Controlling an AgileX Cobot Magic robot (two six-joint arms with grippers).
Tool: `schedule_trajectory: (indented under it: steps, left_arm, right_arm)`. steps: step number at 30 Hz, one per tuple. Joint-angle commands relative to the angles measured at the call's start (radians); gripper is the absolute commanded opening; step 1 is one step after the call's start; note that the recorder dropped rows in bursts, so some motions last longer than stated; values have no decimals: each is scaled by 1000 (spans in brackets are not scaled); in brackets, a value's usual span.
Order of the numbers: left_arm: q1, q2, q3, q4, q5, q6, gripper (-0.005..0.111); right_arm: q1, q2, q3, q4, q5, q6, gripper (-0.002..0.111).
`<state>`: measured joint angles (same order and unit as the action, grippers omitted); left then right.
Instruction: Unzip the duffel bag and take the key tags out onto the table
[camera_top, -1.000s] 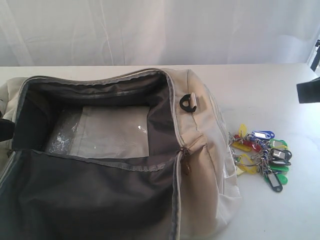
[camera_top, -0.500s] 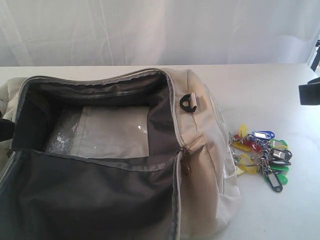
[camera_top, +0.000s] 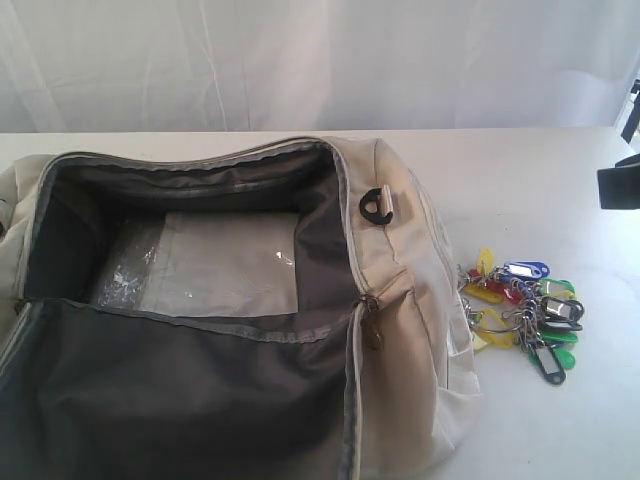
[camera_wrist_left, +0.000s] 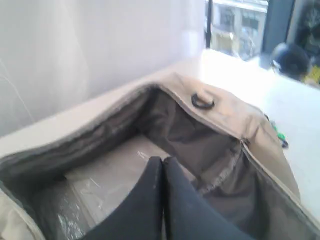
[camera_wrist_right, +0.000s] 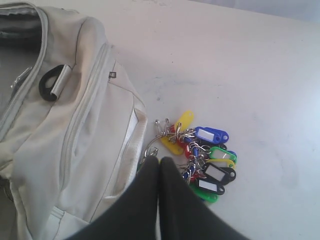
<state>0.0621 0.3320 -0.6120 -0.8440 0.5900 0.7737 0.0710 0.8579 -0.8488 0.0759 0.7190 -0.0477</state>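
Cream-beige bag (camera_top: 400, 330) unzipped and gaping on white tabletop (camera_top: 530, 170), dark lining (camera_top: 180, 400) and clear sheet (camera_top: 225, 262) visible inside; tags (camera_top: 525, 315) lying out on tabletop just beside bag's right end in exterior view. From left wrist: left fingers (camera_wrist_left: 145, 200) pressed together, gripping nothing, pointed toward bag's open interior. From right wrist: right fingers (camera_wrist_right: 172, 200) likewise together and empty, tips pointed toward tags and bag's end, tags apart from fingers, resting on bare tabletop just beside bag.
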Motion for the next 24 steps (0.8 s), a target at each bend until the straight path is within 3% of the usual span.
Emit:
schedule_trajectory:
  steps: [1,4,11,13,16,18,20,24]
  left_arm:
    - [-25,-251,121,-20,-174,-80,0]
    - [-25,-332,205,-33,-235,-104,0]
    - [-25,-326,213,-158,-245,-109,0]
    - [-25,-326,227,-33,-250,-220,0]
    - [-25,-326,272,473,-231,-704,0]
    - [-25,-326,335,728,-243,-991,0]
    - [-25,-332,406,792,-279,-1033,0]
    - [-25,-332,581,792,-379,-944,0]
  right_arm:
    - [-1,-7,3,2,-17,3,0]
    - [-1,-7,3,2,-17,3,0]
    - [-1,-7,3,2,-17,3,0]
    - [-1,-7,3,2,-17,3,0]
    - [-1,-7,3,2,-17,3,0]
    - [-1,-7,3,2,-17,3,0]
    - [-1,-7,3,2,-17,3,0]
    - [-1,-7,3,2,-17,3,0]
